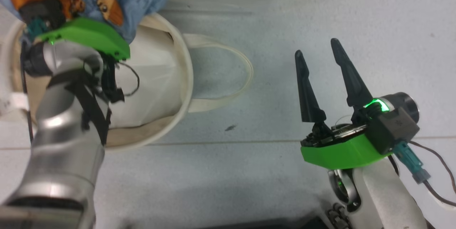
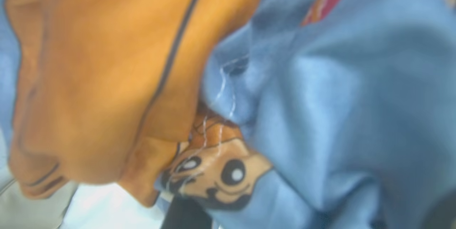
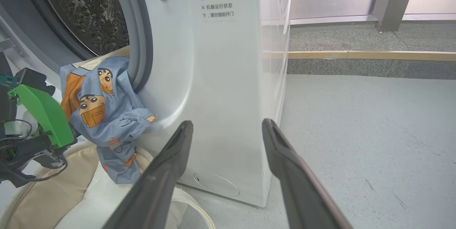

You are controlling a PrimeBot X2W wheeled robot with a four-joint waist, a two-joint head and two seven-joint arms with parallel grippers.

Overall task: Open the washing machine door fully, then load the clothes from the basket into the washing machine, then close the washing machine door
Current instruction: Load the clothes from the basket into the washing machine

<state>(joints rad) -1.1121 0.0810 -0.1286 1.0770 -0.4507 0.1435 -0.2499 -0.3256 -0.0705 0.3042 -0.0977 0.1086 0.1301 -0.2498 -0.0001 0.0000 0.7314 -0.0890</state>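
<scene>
While the clothes [image 3: 103, 108] hang 12 to 6 o'clock over the basket [image 1: 187, 79], pinched by the closed left gripper [image 1: 44, 8], the drum [image 3: 89, 11] is seen at their 11 o'clock in the right wrist view. The right gripper [image 1: 317, 46] is held wide open, empty, farther off.

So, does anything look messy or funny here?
Yes. The clothes hang against the washing machine rim, outside the drum, drooping down towards the basket instead of lying inside.
</scene>
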